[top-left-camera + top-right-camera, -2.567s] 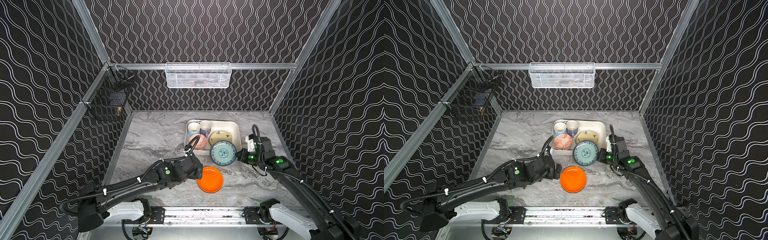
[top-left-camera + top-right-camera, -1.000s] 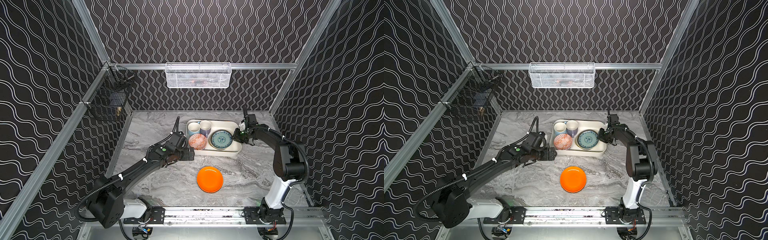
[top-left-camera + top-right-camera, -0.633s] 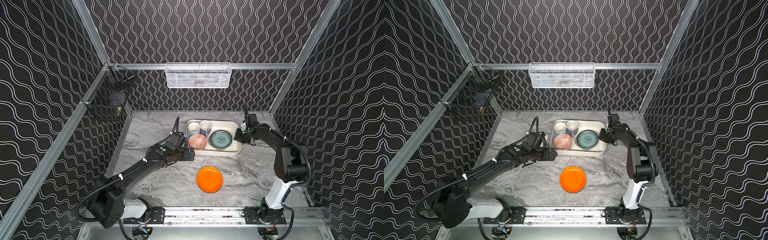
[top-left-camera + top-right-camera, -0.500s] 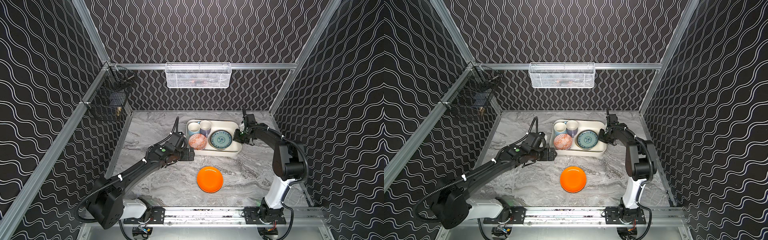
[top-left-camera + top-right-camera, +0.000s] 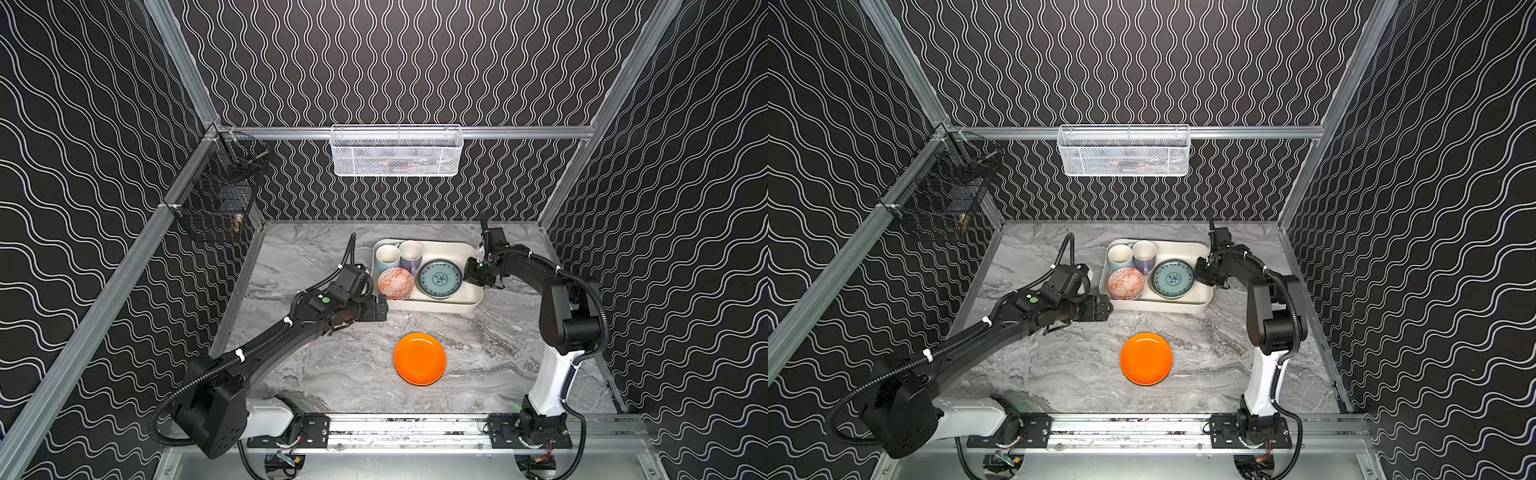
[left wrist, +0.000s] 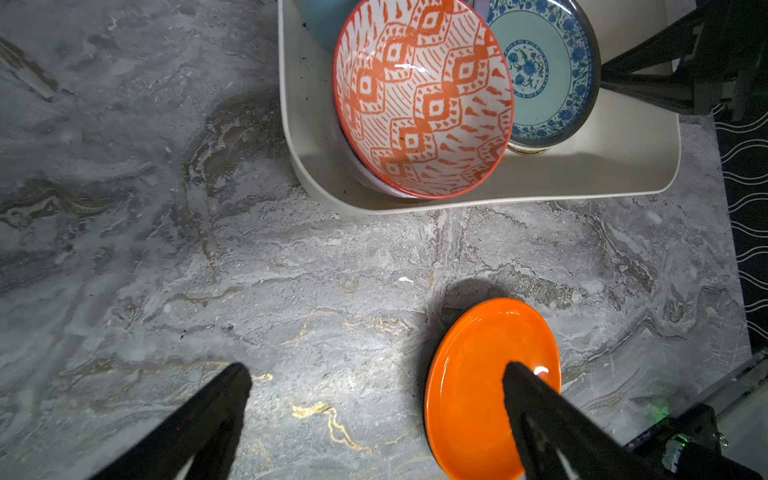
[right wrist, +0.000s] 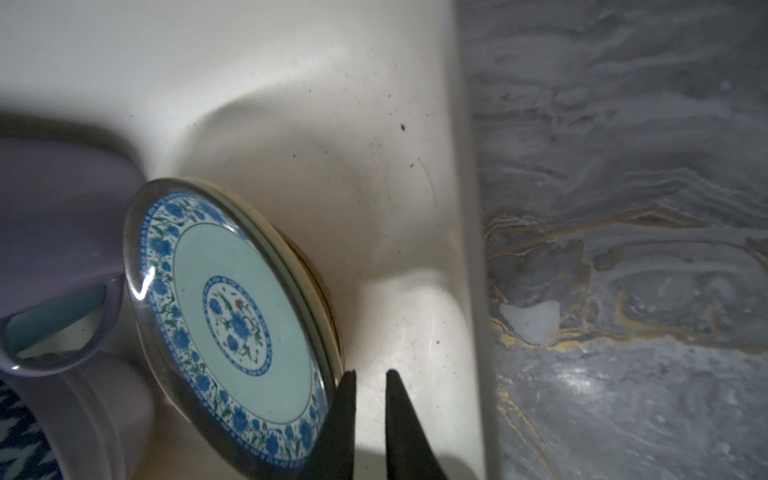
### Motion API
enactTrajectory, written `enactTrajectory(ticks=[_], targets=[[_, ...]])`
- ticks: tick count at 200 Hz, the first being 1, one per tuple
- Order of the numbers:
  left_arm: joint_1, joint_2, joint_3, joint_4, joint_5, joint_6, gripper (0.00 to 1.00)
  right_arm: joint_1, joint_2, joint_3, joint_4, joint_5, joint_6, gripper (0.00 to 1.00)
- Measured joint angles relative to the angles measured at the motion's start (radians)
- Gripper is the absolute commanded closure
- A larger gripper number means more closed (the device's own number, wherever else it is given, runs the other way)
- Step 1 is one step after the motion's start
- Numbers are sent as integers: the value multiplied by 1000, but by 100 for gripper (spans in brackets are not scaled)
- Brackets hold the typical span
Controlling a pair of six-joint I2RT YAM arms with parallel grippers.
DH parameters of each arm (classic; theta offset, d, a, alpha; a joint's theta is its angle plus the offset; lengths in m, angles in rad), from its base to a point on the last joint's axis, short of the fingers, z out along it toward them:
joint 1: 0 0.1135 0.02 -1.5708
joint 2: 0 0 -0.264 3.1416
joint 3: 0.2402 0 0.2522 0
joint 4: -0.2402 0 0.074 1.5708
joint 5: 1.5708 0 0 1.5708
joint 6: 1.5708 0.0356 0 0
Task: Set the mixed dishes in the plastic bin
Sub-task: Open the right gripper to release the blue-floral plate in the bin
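Bin (image 5: 465, 249): two mugs (image 5: 388, 257), two stacked bowls, the top one patterned, one teal plate (image 5: 439, 278) stacked on another. One orange plate (image 5: 419, 358) on the table (image 5: 316, 249). Left gripper (image 6: 374, 374) spread wide, empty; right gripper (image 7: 370, 384) narrowly parted beside the teal plate, pinching nothing; no legible writing.

Left arm (image 5: 266, 345) stretched forward low over bench, wrist level. Left gripper (image 6: 374, 374): fingers (image 6: 208, 415) spread wide, nothing between. Right arm (image 5: 557, 307) upright at base, elbow bent, forearm reaching back toward centre. Right gripper (image 7: 370, 386): fingers (image 7: 345, 407) nearly together, narrow gap, empty, tips pointing down.
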Motion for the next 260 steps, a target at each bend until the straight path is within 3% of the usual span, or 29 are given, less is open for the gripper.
enactTrajectory(ticks=[75,120,221,260], targets=[[4,0,-4,5,2,0,2,10,13,31,-2,9,3,78],[5,0,-5,6,2,0,1,10,68,58,8,-23,4,89],[9,2,-5,7,9,0,1,14,18,71,3,-21,9,79],[10,1,-6,8,10,0,1,71,26,122,-28,16,-2,79]])
